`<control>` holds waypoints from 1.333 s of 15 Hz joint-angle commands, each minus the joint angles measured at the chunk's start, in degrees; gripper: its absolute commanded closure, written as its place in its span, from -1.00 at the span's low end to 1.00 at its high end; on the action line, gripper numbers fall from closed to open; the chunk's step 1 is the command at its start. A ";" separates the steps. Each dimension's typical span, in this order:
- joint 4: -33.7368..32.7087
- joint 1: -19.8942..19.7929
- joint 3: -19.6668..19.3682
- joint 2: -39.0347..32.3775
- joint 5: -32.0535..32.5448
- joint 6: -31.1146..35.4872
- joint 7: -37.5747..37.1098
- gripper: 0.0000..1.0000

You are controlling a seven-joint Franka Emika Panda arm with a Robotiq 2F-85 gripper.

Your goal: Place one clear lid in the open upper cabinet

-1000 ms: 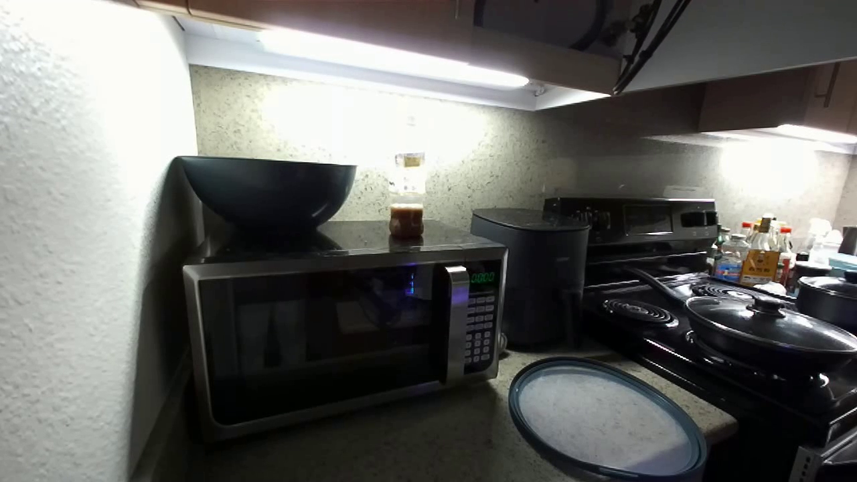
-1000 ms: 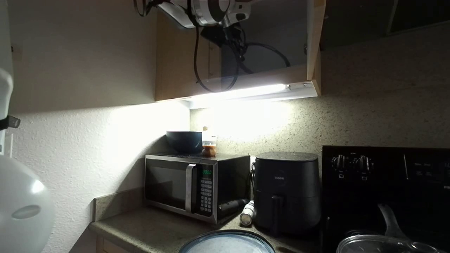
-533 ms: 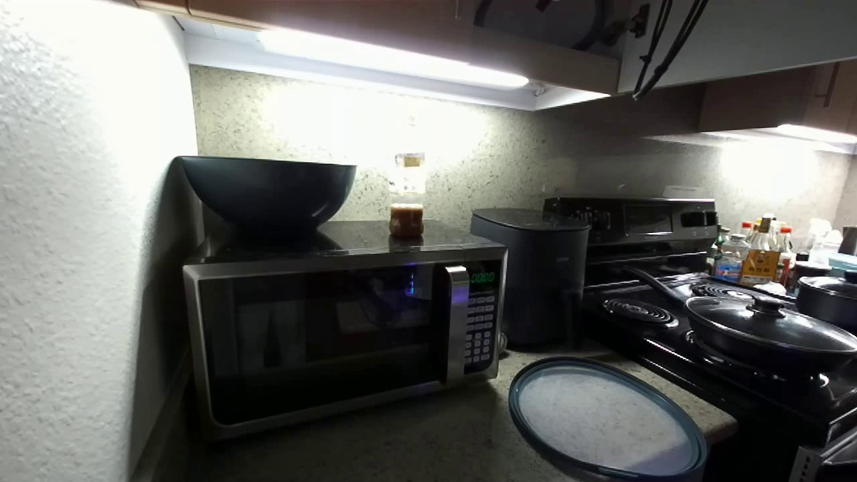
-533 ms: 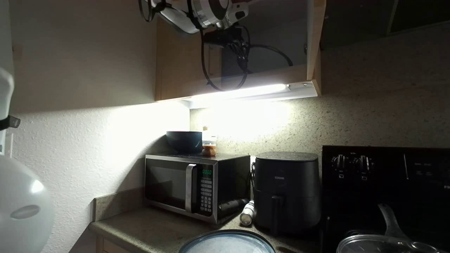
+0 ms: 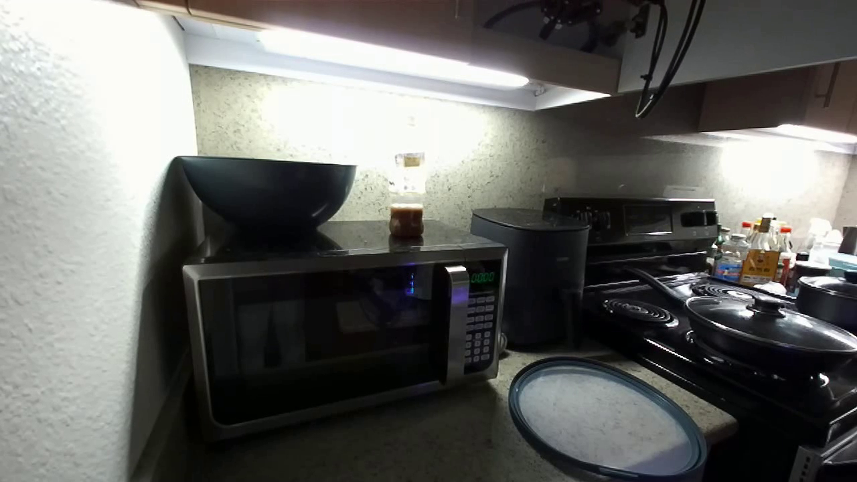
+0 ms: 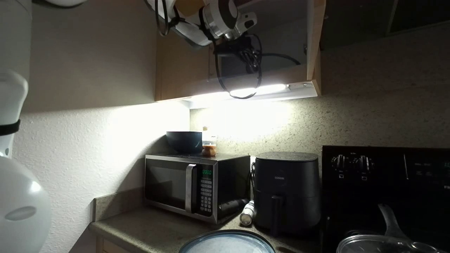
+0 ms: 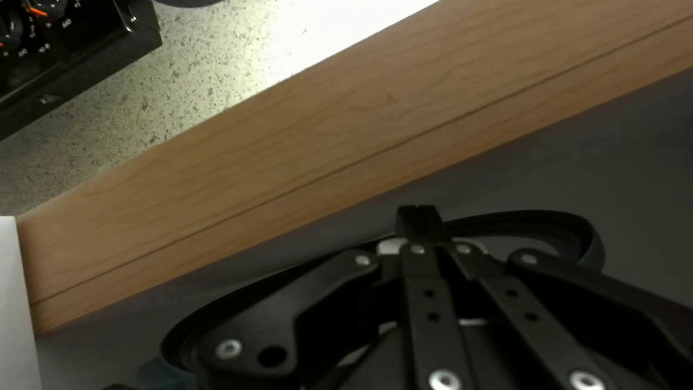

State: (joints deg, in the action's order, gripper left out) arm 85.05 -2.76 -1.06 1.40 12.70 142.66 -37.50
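- We see the gripper (image 7: 417, 215) in the wrist view with its fingers pressed together at the tips; whether they touch the lid, or pinch any part of it, we cannot tell;
- We find one clear lid (image 7: 547, 220) inside the open upper cabinet (image 6: 277, 75), against the grey interior; its dark rim runs behind the fingertips and curves out past both sides of the gripper, while much of its disc is hidden by the fingers and links;
- In an exterior view we see the white arm (image 6: 217, 18) in front of the cabinet; a black cable (image 6: 242, 98) hangs from it in a loop, crossing in front of the glowing light strip (image 6: 274, 89) underneath;
- At the counter (image 6: 151, 228) we see a matching lid (image 5: 602, 415) in both exterior views, pale in the centre with a blue-dark rim, near the microwave (image 5: 335, 348) and towards the stove (image 6: 390, 186); we cannot tell what it rests on;
- On top of the microwave we note a dark bowl (image 5: 268, 194), upright, and a bottle (image 5: 406, 219) with reddish-brown contents beside it; green digits (image 5: 483, 277) glow on the microwave's panel;
- Just beside the microwave we have a black air fryer (image 6: 286, 189), with a pale cylinder (image 6: 247, 213) lying between the two;
- On the stove we make out a lidded pan (image 5: 770, 328); farther off, bottles (image 5: 760, 261) stand close together.
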 commanded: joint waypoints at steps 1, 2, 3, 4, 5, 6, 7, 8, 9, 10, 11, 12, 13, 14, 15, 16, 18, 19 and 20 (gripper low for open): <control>-1.09 0.07 0.06 -0.45 3.32 1.88 2.60 0.35; -0.86 0.23 0.18 0.04 3.99 2.26 3.22 0.20; -0.85 0.43 0.38 0.75 4.82 1.85 3.65 0.09; -1.08 0.62 0.60 1.50 5.68 1.22 3.61 -0.02; -1.35 0.86 0.88 2.56 7.12 1.01 3.25 -0.17; -1.78 1.14 1.11 3.43 8.46 0.90 3.09 -0.28; -2.33 1.48 1.50 4.76 9.49 0.58 2.87 -0.43; -2.73 1.72 1.95 5.78 10.05 0.44 2.82 -0.55; -3.31 1.92 2.37 6.84 11.04 0.24 2.26 -0.69; -3.86 1.97 2.80 7.64 12.00 -0.08 1.58 -0.80; -4.32 1.88 3.20 8.35 12.65 -0.27 1.14 -0.92; -4.70 1.67 3.46 8.91 13.13 -0.53 0.40 -0.98; -4.88 1.51 3.59 9.49 12.98 -0.75 -0.13 -1.00; -4.84 1.38 3.68 9.96 13.08 -0.76 -0.23 -1.00; -4.77 1.30 3.83 10.42 13.56 -1.01 0.15 -1.00; -4.71 1.07 4.11 10.70 14.89 -1.28 0.28 -1.00; -5.10 1.82 3.27 10.08 12.90 -0.17 1.64 -1.00; -5.10 1.80 3.32 10.13 13.10 -0.22 1.64 -1.00; -5.09 1.78 3.36 10.12 13.18 -0.25 1.64 -1.00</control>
State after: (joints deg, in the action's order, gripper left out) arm 79.96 -0.98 2.30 11.53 25.88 142.41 -35.86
